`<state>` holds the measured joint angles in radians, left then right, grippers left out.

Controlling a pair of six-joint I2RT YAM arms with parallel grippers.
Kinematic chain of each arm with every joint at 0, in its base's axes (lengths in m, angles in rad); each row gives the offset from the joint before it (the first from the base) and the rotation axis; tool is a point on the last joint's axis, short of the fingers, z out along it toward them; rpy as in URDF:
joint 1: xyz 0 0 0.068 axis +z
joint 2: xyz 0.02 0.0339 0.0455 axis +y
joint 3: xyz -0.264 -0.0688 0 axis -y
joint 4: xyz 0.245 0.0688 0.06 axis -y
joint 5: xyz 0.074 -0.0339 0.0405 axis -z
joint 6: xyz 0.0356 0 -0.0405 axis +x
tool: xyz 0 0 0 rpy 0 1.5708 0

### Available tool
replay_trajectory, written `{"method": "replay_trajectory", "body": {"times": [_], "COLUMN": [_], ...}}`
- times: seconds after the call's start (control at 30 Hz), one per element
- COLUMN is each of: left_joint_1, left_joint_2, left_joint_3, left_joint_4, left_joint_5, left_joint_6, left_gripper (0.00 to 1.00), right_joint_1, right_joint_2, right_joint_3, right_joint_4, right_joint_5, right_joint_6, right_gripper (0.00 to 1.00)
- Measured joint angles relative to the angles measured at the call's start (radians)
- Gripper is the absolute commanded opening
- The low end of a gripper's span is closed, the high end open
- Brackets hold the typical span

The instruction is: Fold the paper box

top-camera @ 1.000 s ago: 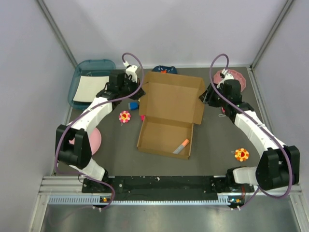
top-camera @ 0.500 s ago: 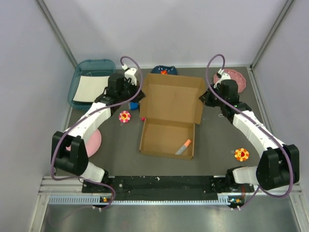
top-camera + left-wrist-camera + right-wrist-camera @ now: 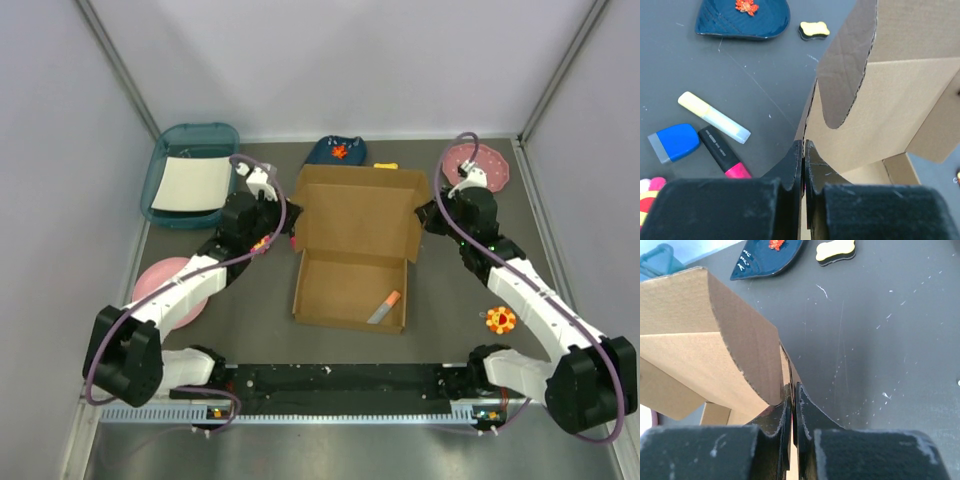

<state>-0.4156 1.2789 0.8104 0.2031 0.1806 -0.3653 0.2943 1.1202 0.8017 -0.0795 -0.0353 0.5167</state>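
Note:
The brown cardboard paper box [image 3: 350,285] lies open in the middle of the table, its lid [image 3: 360,212] raised with side flaps sticking out. An orange and grey marker [image 3: 384,307] lies inside the box. My left gripper [image 3: 288,228] is shut on the raised lid's left edge, and the left wrist view [image 3: 803,150] shows the cardboard pinched between the fingers. My right gripper [image 3: 425,215] is shut on the right edge, also seen in the right wrist view [image 3: 791,390].
A teal tray [image 3: 190,185] stands far left, with a dark blue dish [image 3: 335,152] and a yellow bone-shaped toy [image 3: 385,165] behind the box. There are pink plates at far right [image 3: 478,165] and near left [image 3: 170,285], and a flower toy [image 3: 500,320]. Highlighters [image 3: 712,116] lie left of the box.
Both grippers have come toward the near edge, still holding the box's sides. The lid's top edge has moved nearer, uncovering the blue dish. The left arm has drawn back.

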Motion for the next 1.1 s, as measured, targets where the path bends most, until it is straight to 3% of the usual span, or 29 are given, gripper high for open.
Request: {"method": "replay_trajectory", "body": {"times": [0.17, 0.47, 0.77, 1.1], "left_joint_1": [-0.076, -0.198, -0.251, -0.284], "left_joint_2": [-0.055, -0.126, -0.166, -0.178], "left_joint_3": [-0.108, -0.215, -0.288, -0.328], "left_joint_4": [0.136, 0.232, 0.303, 0.357], "left_joint_5": [-0.154, -0.399, -0.508, -0.595], "left_joint_6": [-0.084, -0.176, -0.259, -0.292], "left_gripper": [0.00, 0.00, 0.00, 0.00], "right_joint_1": [0.015, 0.057, 0.113, 0.271], "right_joint_2": [-0.060, -0.100, -0.135, -0.141], "right_joint_3": [-0.063, -0.102, -0.122, -0.149], "right_joint_4": [0.042, 0.060, 0.036, 0.062], "right_joint_5": [0.040, 0.123, 0.214, 0.436], "right_joint_6": [0.058, 0.195, 0.352, 0.428], "right_gripper": [0.00, 0.00, 0.00, 0.00]}}
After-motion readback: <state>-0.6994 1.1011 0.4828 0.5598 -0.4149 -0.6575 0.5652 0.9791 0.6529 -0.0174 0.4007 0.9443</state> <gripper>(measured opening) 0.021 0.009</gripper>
